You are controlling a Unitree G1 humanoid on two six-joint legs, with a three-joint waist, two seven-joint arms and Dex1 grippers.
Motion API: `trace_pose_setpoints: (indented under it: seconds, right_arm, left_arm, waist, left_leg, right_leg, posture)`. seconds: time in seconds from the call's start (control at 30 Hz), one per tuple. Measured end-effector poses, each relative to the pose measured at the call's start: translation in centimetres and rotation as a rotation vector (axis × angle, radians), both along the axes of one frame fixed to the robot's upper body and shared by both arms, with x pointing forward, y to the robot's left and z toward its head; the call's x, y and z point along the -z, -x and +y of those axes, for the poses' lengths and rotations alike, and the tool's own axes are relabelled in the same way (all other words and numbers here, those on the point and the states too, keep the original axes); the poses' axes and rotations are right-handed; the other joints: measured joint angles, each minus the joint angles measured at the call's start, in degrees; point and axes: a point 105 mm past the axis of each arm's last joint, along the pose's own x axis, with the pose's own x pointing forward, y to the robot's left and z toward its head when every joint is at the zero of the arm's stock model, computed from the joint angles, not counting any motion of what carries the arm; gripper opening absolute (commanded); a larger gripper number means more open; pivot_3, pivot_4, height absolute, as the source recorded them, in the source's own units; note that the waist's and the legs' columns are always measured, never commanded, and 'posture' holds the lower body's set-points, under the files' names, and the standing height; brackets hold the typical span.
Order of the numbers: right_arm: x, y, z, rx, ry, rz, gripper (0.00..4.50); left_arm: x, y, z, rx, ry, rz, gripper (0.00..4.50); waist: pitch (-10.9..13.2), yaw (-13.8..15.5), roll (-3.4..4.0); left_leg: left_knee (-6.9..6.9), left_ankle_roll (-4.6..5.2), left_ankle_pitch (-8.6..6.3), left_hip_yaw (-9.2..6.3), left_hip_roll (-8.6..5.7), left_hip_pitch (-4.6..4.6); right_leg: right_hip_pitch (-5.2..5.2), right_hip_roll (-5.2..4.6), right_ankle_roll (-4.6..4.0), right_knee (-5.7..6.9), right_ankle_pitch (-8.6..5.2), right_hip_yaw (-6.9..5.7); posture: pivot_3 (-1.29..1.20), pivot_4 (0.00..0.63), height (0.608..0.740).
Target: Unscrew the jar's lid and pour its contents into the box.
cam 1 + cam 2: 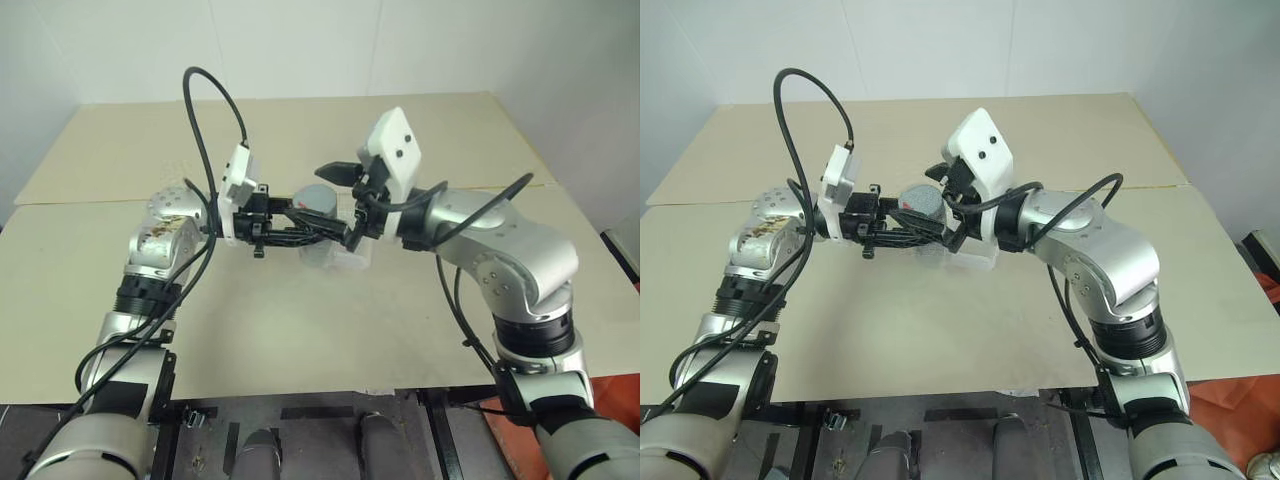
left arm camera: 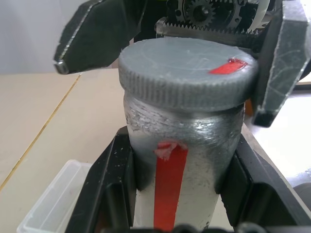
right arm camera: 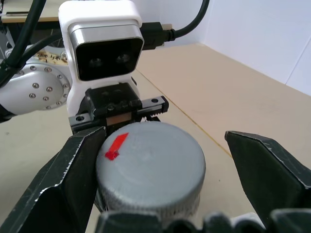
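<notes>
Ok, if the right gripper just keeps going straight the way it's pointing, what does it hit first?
Most likely the lid. The right gripper is open, its fingers straddling the lid on the jar, which the left gripper holds. Beyond that sits the left wrist camera, though depth is unclear.

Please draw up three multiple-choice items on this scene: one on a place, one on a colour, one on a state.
1. Where is the jar?
A. Lying on the table
B. Clamped in the left claw, held above the box
C. Standing inside the box

2. What colour is the mark on the lid?
A. Blue
B. Green
C. Red

3. How does the right claw stand?
A. Open, a finger on each side of the lid
B. Shut on the lid
C. Shut on the box

Answers: 1 B, the left wrist view shows black fingers gripping the jar's body; 2 C, a red strip lies on the grey cap; 3 A, one finger stands well clear of the lid.
</notes>
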Motion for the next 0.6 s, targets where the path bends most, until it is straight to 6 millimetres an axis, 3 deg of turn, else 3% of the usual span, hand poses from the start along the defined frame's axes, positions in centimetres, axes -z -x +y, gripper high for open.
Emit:
trace_pose_setpoints:
  seconds: [0.2, 0.37, 0.6]
  right_arm:
    - [0.5, 0.1, -1.3, -0.002, 0.020, 0.020, 4.47]
    - [-0.6, -1.8, -5.6, 0.157, -0.029, 0.012, 4.47]
    - [-0.4, -1.0, -6.6, 0.130, -0.029, 0.026, 4.47]
  left_arm:
    - [-0.3, -0.2, 1.7, -0.046, -0.013, 0.000, 1.91]
    - [-0.4, 0.4, 2.5, -0.028, -0.011, -0.006, 1.91]
    - [-0.3, 0.5, 2.5, -0.029, -0.012, -0.007, 1.91]
  waist:
    - [0.00, 0.00, 0.00]
    - [0.00, 0.42, 0.00]
    - [0.00, 0.12, 0.00]
  left_leg:
    - [0.00, 0.01, 0.00, 0.00, 0.00, -0.01]
    - [-0.01, 0.01, -0.01, 0.00, 0.00, -0.02]
    - [-0.01, 0.02, -0.01, 0.01, 0.01, -0.01]
  right_leg:
    - [0.00, 0.00, 0.00, 0.00, 0.00, 0.00]
    - [0.01, 0.00, 0.00, -0.05, 0.00, -0.01]
    - [0.01, 0.00, 0.00, -0.05, 0.00, -0.01]
  posture:
    - [0.00, 0.150, 0.740]
    - [0.00, 0.150, 0.740]
    - [0.00, 0.150, 0.740]
